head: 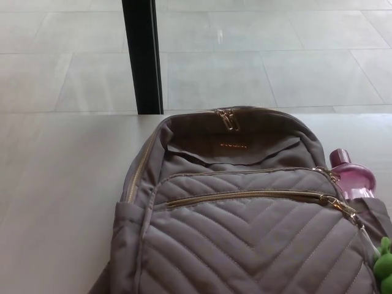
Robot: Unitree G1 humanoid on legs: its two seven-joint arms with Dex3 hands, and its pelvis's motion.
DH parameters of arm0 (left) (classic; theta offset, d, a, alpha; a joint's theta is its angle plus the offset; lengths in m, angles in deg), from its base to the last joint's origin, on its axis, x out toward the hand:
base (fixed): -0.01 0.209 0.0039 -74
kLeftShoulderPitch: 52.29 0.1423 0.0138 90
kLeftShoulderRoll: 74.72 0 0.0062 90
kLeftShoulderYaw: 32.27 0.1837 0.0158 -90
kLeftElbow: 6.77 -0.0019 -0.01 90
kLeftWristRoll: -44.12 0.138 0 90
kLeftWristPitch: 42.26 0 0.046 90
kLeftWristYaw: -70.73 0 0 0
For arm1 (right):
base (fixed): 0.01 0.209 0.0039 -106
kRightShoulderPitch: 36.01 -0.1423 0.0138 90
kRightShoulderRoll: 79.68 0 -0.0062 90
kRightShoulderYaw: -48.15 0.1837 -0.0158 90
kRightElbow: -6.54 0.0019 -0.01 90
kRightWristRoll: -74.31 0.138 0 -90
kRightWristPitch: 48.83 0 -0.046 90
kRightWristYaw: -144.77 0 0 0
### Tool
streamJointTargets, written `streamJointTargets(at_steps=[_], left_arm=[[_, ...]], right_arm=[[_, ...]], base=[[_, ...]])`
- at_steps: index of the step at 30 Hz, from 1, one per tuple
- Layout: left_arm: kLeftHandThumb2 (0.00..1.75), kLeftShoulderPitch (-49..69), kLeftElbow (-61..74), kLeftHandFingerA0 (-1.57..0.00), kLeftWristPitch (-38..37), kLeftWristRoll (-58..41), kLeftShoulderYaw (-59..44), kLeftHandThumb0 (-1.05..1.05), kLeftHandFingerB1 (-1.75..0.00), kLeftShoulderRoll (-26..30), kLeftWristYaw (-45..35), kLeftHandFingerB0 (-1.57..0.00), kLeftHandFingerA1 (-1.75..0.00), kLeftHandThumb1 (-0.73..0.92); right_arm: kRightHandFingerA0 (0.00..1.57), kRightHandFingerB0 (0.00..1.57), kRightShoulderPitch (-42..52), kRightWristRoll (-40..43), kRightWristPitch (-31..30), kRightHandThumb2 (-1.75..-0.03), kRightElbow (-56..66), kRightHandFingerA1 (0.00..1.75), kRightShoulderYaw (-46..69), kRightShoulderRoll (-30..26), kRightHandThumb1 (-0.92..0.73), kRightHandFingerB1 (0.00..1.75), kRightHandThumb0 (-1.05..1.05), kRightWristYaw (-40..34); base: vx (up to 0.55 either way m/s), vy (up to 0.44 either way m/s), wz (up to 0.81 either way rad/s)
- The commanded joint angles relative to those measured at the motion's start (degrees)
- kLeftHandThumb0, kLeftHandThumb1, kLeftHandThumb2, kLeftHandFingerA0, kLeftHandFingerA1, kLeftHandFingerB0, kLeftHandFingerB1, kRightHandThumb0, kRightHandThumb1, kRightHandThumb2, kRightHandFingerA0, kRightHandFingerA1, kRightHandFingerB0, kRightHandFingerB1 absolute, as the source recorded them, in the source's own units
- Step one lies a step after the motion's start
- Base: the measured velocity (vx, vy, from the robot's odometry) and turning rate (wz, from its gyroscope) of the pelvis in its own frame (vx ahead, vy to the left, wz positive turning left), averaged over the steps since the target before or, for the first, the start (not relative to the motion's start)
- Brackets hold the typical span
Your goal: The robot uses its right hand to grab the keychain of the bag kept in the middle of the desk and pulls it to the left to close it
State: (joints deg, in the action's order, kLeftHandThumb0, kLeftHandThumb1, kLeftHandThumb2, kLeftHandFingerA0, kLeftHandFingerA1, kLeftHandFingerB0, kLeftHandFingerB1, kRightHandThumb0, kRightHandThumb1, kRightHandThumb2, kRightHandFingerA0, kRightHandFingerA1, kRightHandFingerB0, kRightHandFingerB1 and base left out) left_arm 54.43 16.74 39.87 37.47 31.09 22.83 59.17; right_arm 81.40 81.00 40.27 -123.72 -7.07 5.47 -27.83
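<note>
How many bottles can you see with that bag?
1: a pink bottle tucked at the right side of the backpack. Others inside it would be hidden.

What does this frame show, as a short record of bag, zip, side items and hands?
bag: taupe quilted backpack, lying on the desk
front zip: gold pull at its right end
side pocket: pink bottle
lower right: green charm, cut off by the frame
hands: neither in view
</note>
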Motion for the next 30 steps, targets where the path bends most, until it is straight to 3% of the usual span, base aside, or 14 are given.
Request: streamJointTargets(at_steps=[1, 2, 3, 4, 5, 8, 9, 10, 12, 13, 15, 16, 26, 30], left_arm=[[0.59, -0.21, -1.85, -0.68, -3.77, -4.04, -2.57, -0.58, -0.42, 1.61, -4.49, -0.57, -0.50, 0.62], [0.59, -0.24, -1.72, -0.68, -3.78, -3.82, -2.49, -0.58, -0.42, 1.54, -3.97, -0.57, -0.50, 0.62], [0.59, -0.32, -1.80, -0.68, -3.71, -4.12, -2.78, -0.58, -0.42, 1.47, -4.25, -0.57, -0.50, 0.62], [0.59, -0.53, -1.85, -0.68, -3.63, -4.24, -2.96, -0.58, -0.42, 1.52, -4.36, -0.57, -0.50, 0.62], [0.59, -0.55, -1.75, -0.67, -3.60, -4.41, -3.11, -0.58, -0.42, 1.53, -4.76, -0.56, -0.50, 0.62], [0.59, -0.70, -1.34, -0.68, -3.58, -4.04, -2.92, -0.60, -0.42, 1.92, -4.69, -0.57, -0.51, 0.61], [0.59, -0.89, -1.49, -0.69, -3.35, -3.88, -2.82, -0.59, -0.42, 2.06, -4.44, -0.55, -0.50, 0.61], [0.59, -1.14, -1.81, -0.69, -3.29, -3.59, -2.62, -0.59, -0.41, 2.24, -4.18, -0.55, -0.50, 0.62], [0.59, -1.54, -2.67, -0.68, -3.36, -3.31, -2.41, -0.59, -0.41, 2.40, -4.17, -0.54, -0.48, 0.61], [0.59, -1.62, -2.74, -0.68, -3.50, -3.28, -2.41, -0.60, -0.41, 2.31, -3.93, -0.54, -0.49, 0.61], [0.59, -1.84, -2.82, -0.69, -3.38, -3.35, -2.46, -0.61, -0.41, 2.20, -3.77, -0.55, -0.50, 0.60], [0.59, -1.77, -2.71, -0.69, -3.52, -3.48, -2.52, -0.60, -0.41, 2.18, -4.17, -0.55, -0.50, 0.61], [0.59, -1.84, -1.31, -0.66, -3.30, -4.13, -2.85, -0.59, -0.41, 1.89, -5.05, -0.54, -0.51, 0.62], [0.59, -1.74, -1.67, -0.67, -3.27, -3.54, -2.50, -0.59, -0.41, 2.04, -4.11, -0.57, -0.51, 0.62]], right_arm=[[0.60, 0.00, 2.55, 9.07, -8.33, -0.97, 12.19, 1.17, 5.21, -0.76, -0.54, 0.66, -0.98, 3.21], [0.28, 0.00, 3.90, 12.56, -13.26, -0.56, 22.63, 1.30, 7.64, 0.17, -0.61, 0.28, -0.69, 2.40], [0.20, 0.00, 2.73, 15.15, -14.36, -0.81, 25.46, 0.89, 9.09, -0.18, -0.49, 0.43, -0.82, 2.56], [0.20, 0.00, 2.10, 16.18, -15.32, -0.81, 27.17, 0.89, 9.78, -0.10, -0.49, 0.43, -0.82, 2.49], [0.00, 0.00, -0.63, 15.83, -12.09, -0.58, 23.13, 1.05, 9.96, -1.84, -0.62, 0.22, -0.74, 4.33], [0.14, 0.00, -4.05, 16.25, -11.91, -0.57, 30.63, 1.16, 9.02, -3.87, -0.63, 0.46, -0.78, 6.18], [0.49, 0.00, -3.55, 16.43, -13.32, -0.60, 35.05, 1.13, 8.50, -3.67, -0.61, 0.55, -0.81, 5.73], [0.50, 0.01, -2.55, 16.58, -15.03, -0.88, 41.59, 0.88, 7.54, -3.14, -0.52, 0.50, -0.83, 5.22], [0.56, 0.02, -3.20, 17.35, -12.10, -0.87, 43.67, 0.80, 5.98, -2.92, -0.47, 0.53, -0.81, 8.30], [0.67, 0.08, -2.36, 18.80, -13.74, -0.58, 49.05, 0.72, 5.21, -2.15, -0.60, 0.53, -0.82, 7.93], [0.67, 0.11, -1.31, 20.37, -13.70, -0.58, 53.88, 0.63, 4.08, -1.47, -0.60, 0.45, -0.79, 9.41], [0.39, 0.06, -0.21, 20.74, -12.65, -0.88, 56.27, 0.55, 2.22, -1.19, -0.53, 0.27, -0.76, 11.42], [0.36, 0.03, 5.14, 14.72, -8.69, -0.90, 69.07, 0.57, -9.86, -2.63, -0.51, 0.16, -0.77, 16.76], [0.38, 0.06, 5.48, 13.54, -8.64, -0.87, 69.42, 0.58, -11.05, -3.39, -0.49, 0.23, -0.73, 17.09]], base=[[0.00, 0.000, 0.00], [0.00, 0.000, 0.00], [0.00, 0.000, 0.00], [0.00, 0.000, 0.00], [0.00, 0.000, 0.00], [0.00, 0.000, 0.00], [0.00, 0.000, 0.00], [0.00, 0.000, 0.00], [0.00, 0.000, 0.00], [0.00, 0.000, 0.00], [0.00, 0.000, 0.00], [0.00, 0.000, 0.00], [0.00, 0.000, 0.00], [0.00, 0.000, 0.00]])
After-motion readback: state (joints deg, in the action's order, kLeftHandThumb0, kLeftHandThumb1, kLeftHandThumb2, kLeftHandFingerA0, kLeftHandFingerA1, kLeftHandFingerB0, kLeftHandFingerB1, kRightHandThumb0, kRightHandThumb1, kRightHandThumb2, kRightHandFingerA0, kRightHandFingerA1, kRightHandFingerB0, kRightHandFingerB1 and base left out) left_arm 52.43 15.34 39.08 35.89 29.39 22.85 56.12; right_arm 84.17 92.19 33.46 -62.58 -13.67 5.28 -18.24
